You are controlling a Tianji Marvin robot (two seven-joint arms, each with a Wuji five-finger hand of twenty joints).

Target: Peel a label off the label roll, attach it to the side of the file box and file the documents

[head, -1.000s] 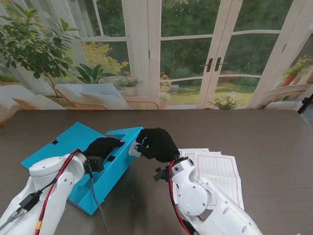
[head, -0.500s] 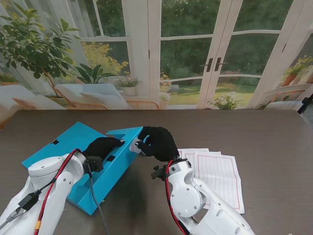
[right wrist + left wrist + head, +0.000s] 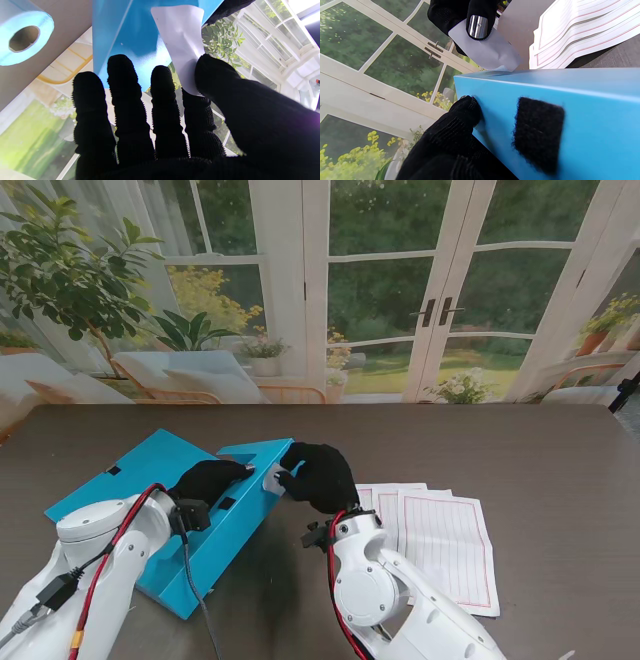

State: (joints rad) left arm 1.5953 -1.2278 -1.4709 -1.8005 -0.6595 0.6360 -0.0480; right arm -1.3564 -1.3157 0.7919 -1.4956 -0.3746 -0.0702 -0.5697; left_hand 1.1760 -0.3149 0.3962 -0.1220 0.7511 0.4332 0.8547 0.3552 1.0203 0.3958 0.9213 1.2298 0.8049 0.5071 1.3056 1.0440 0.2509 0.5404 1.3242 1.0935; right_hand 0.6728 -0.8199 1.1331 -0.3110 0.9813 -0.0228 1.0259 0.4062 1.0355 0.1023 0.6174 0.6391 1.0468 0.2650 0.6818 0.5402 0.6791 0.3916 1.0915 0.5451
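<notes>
My right hand [image 3: 320,476] pinches the peeled label [image 3: 181,42] against the file box [image 3: 215,525] my left hand [image 3: 208,480] steadies; papers [image 3: 440,535] remain unfiled.

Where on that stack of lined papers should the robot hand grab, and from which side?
Take the documents at their right edge, coming in from the right: they lie flat and fanned, and the right hand, pinching the label, sits over their left end.
</notes>
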